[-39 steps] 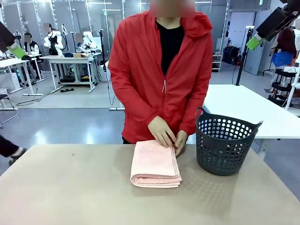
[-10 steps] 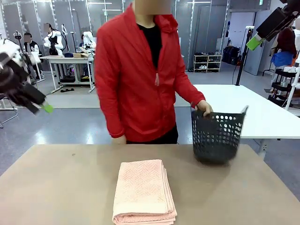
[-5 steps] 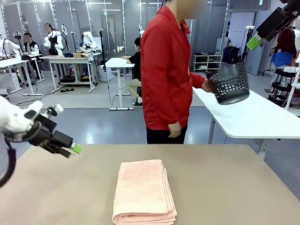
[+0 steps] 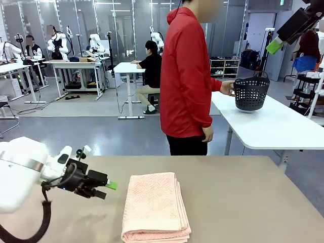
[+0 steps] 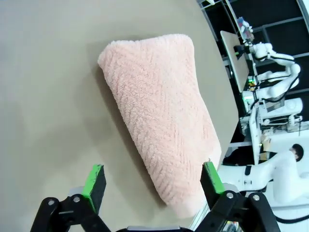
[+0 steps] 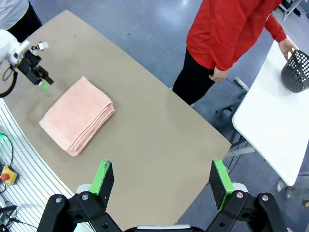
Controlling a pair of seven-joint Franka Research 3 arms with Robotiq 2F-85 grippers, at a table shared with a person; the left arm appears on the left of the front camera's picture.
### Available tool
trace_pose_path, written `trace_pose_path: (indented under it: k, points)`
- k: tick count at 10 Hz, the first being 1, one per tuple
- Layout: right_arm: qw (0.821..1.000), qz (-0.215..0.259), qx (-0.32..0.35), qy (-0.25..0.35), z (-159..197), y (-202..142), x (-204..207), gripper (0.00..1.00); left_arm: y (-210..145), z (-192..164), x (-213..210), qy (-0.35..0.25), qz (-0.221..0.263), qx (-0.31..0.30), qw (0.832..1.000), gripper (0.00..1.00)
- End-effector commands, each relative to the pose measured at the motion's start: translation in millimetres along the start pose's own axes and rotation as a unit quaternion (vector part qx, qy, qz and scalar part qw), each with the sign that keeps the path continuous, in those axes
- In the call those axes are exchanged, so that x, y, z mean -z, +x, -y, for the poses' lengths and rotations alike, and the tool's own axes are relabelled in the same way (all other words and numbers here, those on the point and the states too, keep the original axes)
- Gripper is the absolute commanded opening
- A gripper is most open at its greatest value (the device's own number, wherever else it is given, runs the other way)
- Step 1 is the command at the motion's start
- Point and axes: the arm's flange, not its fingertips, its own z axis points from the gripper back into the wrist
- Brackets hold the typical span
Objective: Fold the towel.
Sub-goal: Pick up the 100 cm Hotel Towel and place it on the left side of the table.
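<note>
- The left claw hangs low over the desk just beside the towel, on the towel's left edge, with its fingers spread wide and nothing between them. That placement suggests it is lining up on an edge of the cloth rather than gripping yet.
- In the left wrist view the two green pads straddle the towel's near end, apart from the fabric. The wide spread probably leaves room for the stacked layers to pass between the fingers.
- The right claw is held high at the upper right, well apart from the desk, fingers also spread and empty. From that height its wrist view looks down on the whole desk, so it appears parked out of the way.
- The towel lies near the middle of the desk, towards the robot's side, already doubled over into a thick rectangle with several layers showing at its near end. Its folded edge and the layered side are both exposed, which leaves a clean edge for a grasp.
- The person stands turned away at the far side, one hand on a dark basket resting on a white side table, clear of the robot's working area.
</note>
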Motion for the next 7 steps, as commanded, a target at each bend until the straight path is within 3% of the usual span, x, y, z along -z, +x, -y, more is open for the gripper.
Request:
trace_pose_path:
  k: [1, 7]
  points:
    - [1.000, -0.002, 0.002, -0.002, 0.1, -1.5, -0.9, 1.00, -1.6, -12.2, 17.5, -0.012, 0.025, -0.013, 1.000, 1.00]
    - [1.000, -0.002, 0.002, -0.002, 0.1, -1.5, -0.9, 1.00, -7.8, -22.3, 69.6, -0.082, 0.006, -0.066, 0.994, 1.00]
